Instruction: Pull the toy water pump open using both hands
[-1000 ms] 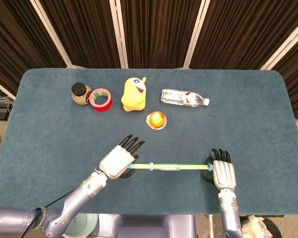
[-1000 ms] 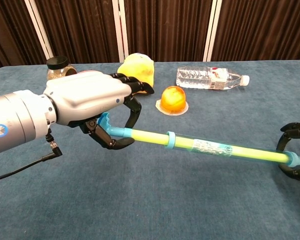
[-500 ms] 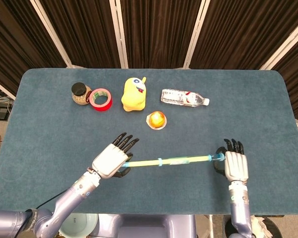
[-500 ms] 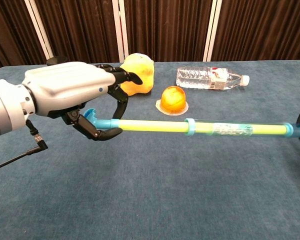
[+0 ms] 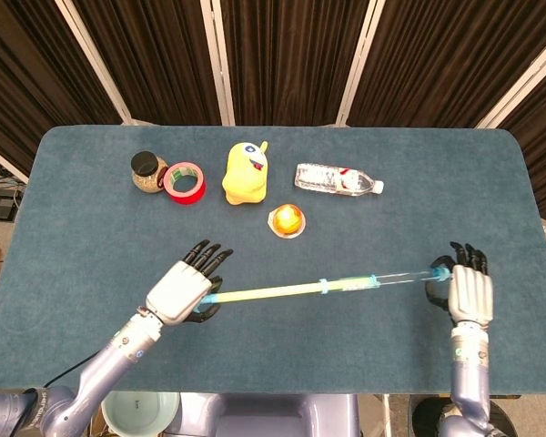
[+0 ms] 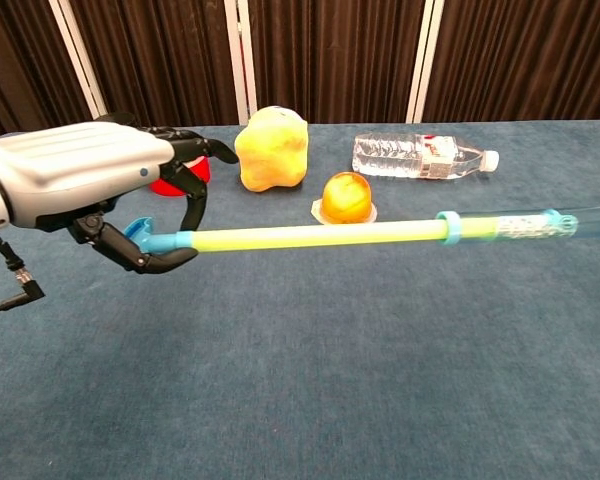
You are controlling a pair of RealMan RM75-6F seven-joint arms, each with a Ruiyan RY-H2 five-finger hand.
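Observation:
The toy water pump (image 5: 320,287) (image 6: 320,236) hangs above the blue table, stretched long between my hands. It has a yellow-green plunger rod on the left and a clear barrel with blue rings on the right. My left hand (image 5: 184,289) (image 6: 85,188) grips the blue handle at the rod's left end. My right hand (image 5: 462,289) holds the clear barrel's right end near the table's right side. The chest view cuts the right hand off past its edge.
Along the back of the table (image 5: 91,237) lie a jar (image 5: 146,172), a red tape roll (image 5: 185,182), a yellow plush toy (image 5: 246,172) (image 6: 272,148), a water bottle (image 5: 337,179) (image 6: 420,156) and an orange jelly cup (image 5: 287,220) (image 6: 346,199).
Both hands have moved apart, left hand leftward and right hand rightward. The pump has lengthened, with more yellow rod drawn out of the clear barrel.

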